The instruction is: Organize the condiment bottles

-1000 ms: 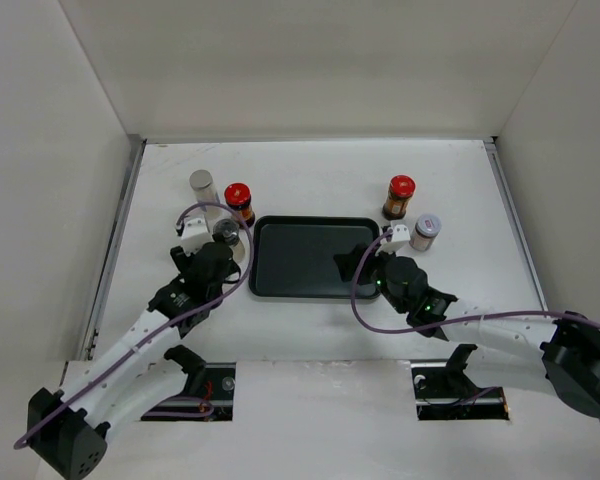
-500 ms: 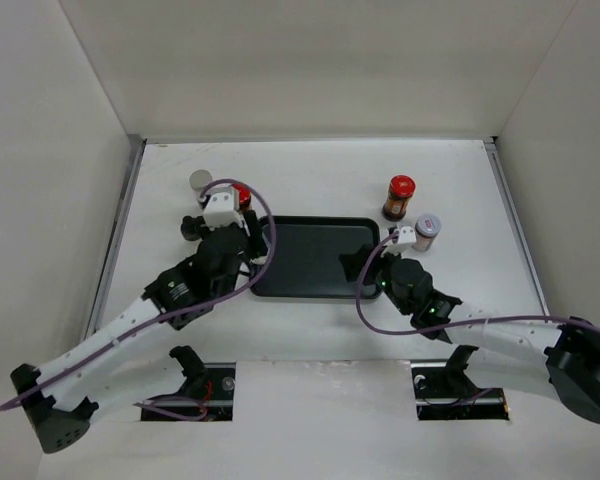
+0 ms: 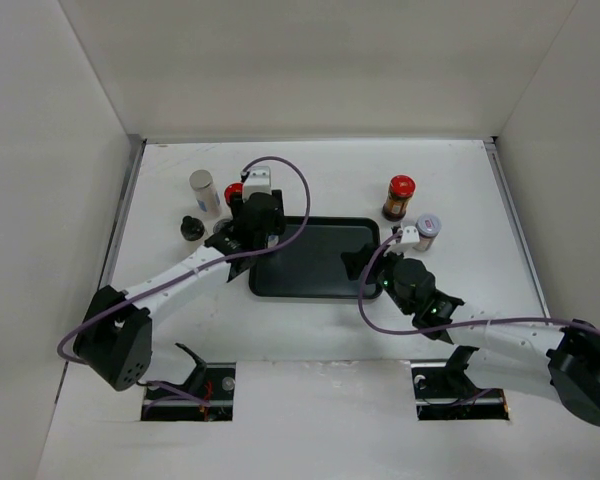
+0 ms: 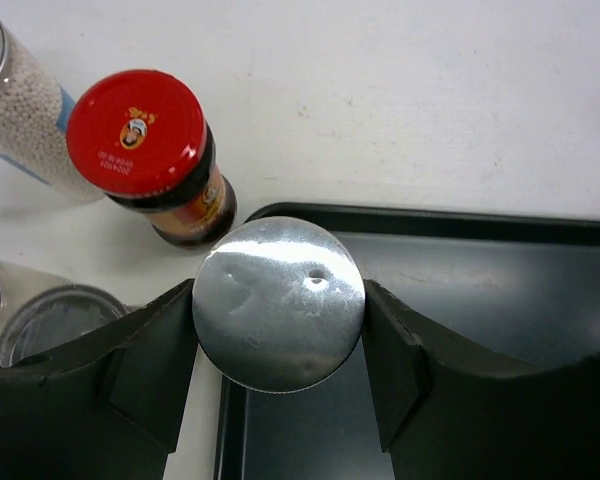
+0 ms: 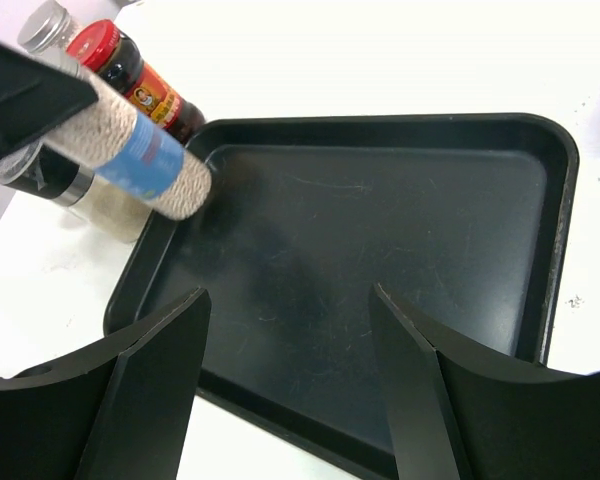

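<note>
The left gripper [image 4: 278,330] squeezes the silver-capped bottle [image 5: 145,150] near its top, so it can carry it over the left edge of the tray [image 3: 310,280], just beside the red-lidded jar [image 4: 145,135]. The right gripper [image 5: 285,305] hangs wide open and empty above the tray, probably waiting.

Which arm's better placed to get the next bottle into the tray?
Left. The left gripper is shut on the silver-capped bottle at the left edge of the tray. The right gripper hangs open and empty above the tray.
</note>
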Action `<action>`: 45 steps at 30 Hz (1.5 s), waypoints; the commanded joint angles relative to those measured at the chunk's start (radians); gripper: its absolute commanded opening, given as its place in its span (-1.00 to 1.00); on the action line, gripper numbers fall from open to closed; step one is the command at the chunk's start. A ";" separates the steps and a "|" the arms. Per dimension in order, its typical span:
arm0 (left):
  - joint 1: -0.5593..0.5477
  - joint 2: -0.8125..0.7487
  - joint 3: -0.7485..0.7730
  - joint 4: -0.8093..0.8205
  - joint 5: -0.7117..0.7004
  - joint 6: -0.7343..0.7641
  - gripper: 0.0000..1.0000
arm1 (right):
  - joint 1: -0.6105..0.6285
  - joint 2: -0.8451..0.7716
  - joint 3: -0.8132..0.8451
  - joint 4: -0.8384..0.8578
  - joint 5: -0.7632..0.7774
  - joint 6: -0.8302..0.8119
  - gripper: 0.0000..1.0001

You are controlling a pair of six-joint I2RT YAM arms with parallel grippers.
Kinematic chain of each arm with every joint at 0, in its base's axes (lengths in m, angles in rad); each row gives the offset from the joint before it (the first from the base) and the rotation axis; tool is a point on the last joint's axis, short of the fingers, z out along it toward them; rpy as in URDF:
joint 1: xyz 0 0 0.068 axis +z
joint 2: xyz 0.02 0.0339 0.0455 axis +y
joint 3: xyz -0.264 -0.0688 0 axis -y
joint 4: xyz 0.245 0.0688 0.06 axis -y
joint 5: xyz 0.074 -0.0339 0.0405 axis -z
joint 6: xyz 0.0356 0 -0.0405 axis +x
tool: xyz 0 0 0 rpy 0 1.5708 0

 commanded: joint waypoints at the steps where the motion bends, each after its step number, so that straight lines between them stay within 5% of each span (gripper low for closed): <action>1: 0.030 0.000 0.064 0.180 0.041 0.016 -0.37 | -0.007 0.000 0.007 0.055 0.005 0.013 0.43; 10: 0.052 0.064 0.038 0.261 0.078 0.014 -0.30 | -0.005 0.011 0.011 0.062 0.000 0.008 0.44; 19: 0.058 0.130 0.037 0.272 0.063 0.024 -0.03 | -0.007 0.016 0.011 0.055 0.000 0.013 0.44; 25: 0.047 0.107 0.028 0.281 0.043 0.022 0.73 | -0.008 0.011 0.008 0.057 0.000 0.013 0.44; 33: 0.033 -0.068 0.083 0.202 0.027 0.024 0.82 | -0.007 0.049 0.024 0.051 0.000 0.010 0.44; 45: 0.411 -0.027 0.182 -0.041 0.110 -0.087 0.81 | -0.005 0.036 0.020 0.052 0.000 0.013 0.48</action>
